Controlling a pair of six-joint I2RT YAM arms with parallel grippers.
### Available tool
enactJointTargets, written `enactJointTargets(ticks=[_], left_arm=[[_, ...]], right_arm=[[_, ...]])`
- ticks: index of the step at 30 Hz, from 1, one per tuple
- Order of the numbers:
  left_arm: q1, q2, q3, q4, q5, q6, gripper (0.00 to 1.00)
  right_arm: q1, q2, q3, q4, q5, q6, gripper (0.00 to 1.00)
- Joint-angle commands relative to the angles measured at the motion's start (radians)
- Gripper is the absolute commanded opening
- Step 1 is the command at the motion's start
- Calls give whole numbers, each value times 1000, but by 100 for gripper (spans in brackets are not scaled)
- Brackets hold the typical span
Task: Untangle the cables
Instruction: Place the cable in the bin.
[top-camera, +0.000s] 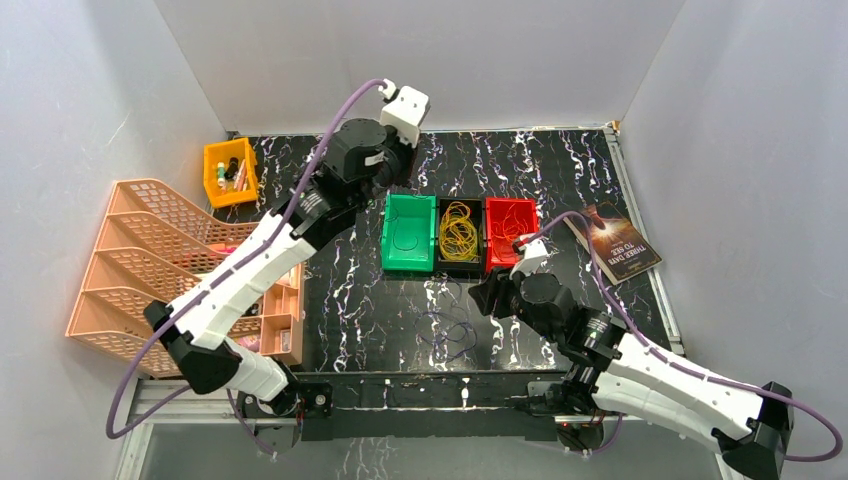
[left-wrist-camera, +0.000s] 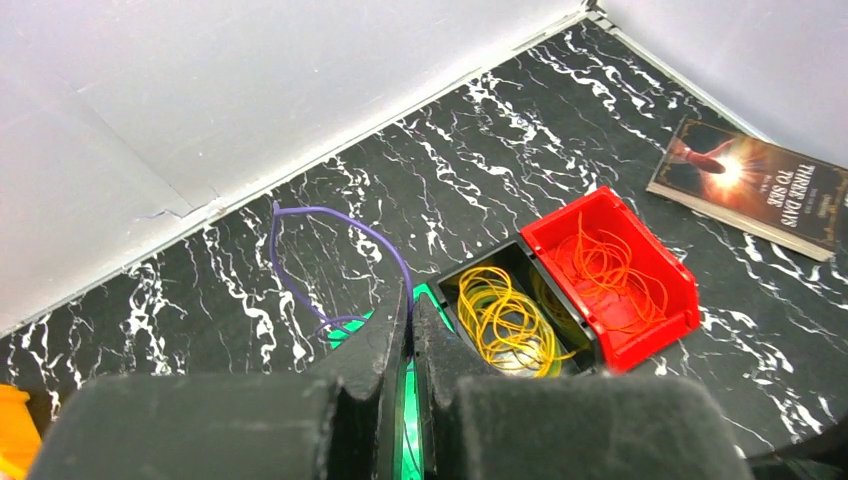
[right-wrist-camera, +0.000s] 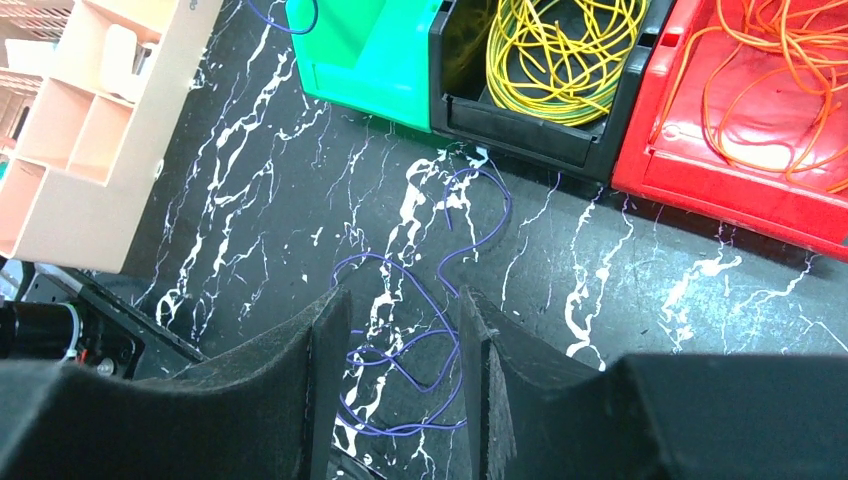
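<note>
At centre frame, yellow cables (top-camera: 459, 230) and orange cables (top-camera: 511, 222) sit binned; left gripper (left-wrist-camera: 411, 320) pinches a purple cable (left-wrist-camera: 300, 215), right gripper (right-wrist-camera: 400, 330) spread over leftover strands (right-wrist-camera: 405, 345).

Your right end effector (right-wrist-camera: 400, 300) hangs over the table (right-wrist-camera: 250, 200) with its dark fingers (right-wrist-camera: 315, 370) parted and nothing between them. Directly below the gap, a tangle of purple cables (right-wrist-camera: 470, 215) lies on the marbled surface, reaching up toward the bins. Along the top you have a green bin (right-wrist-camera: 370, 60) with a purple loop (right-wrist-camera: 290, 18) at its far edge. Beside it are a black bin (right-wrist-camera: 520, 135) holding yellow cables (right-wrist-camera: 560, 50) and a red bin (right-wrist-camera: 720, 180) holding orange cables (right-wrist-camera: 780, 70). A beige organizer (right-wrist-camera: 90, 130) sits at the left.
</note>
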Motion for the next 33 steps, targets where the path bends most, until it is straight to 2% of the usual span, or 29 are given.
enactJointTargets(ticks=[1,14,19,33], left_arm=[[20,42,30,76,-28,76,0],[112,128,-31,241,59,89,0],[123,134,-67,287,51,104,0],[130,77,-313,372,61,54,0]], right_arm=[[2,-31,12,54,11,-4,52],[3,-88,7,10,37,0,51],[3,-104,6,-1,42,2,51],[3,-94,2,9,38,3,51]])
